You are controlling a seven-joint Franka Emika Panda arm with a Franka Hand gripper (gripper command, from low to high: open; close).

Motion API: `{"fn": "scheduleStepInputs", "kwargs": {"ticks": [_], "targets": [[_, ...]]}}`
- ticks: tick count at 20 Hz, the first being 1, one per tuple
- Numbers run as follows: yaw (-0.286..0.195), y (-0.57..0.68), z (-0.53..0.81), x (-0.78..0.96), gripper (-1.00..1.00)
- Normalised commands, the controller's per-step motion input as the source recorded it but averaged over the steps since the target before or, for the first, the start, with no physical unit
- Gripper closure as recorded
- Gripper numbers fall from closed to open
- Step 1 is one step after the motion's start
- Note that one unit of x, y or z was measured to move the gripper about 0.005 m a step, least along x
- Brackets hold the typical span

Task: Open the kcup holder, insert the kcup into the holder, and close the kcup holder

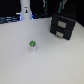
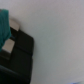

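Lab-like test bench, bare white table (dark cluttered backdrop), white robot arm base

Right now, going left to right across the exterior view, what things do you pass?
White robot arm base → kcup → kcup holder.

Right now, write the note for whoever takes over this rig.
Gripper: at the top edge of the exterior view; the wrist view does not show its fingers clearly, so open or shut cannot be told.
The kcup holder sits on the white table toward the exterior view's right, both drawer fronts looking shut.
The kcup stands upright on the table, apart from the holder, nearer the middle.
Done: nothing that shows.
Left: open the holder, put the kcup in, close it.
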Motion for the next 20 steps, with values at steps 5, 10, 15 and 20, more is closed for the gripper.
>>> {"fn": "scheduleStepInputs", "kwargs": {"ticks": [5,10,15,20], "targets": [[-0.176,0.66,-0.09,-0.08,-1.00],[-0.167,0.64,-0.14,-0.07,-1.00],[-0.158,0.60,-0.19,-0.02,-1.00],[-0.139,0.54,-0.22,0.00,-1.00]]}}
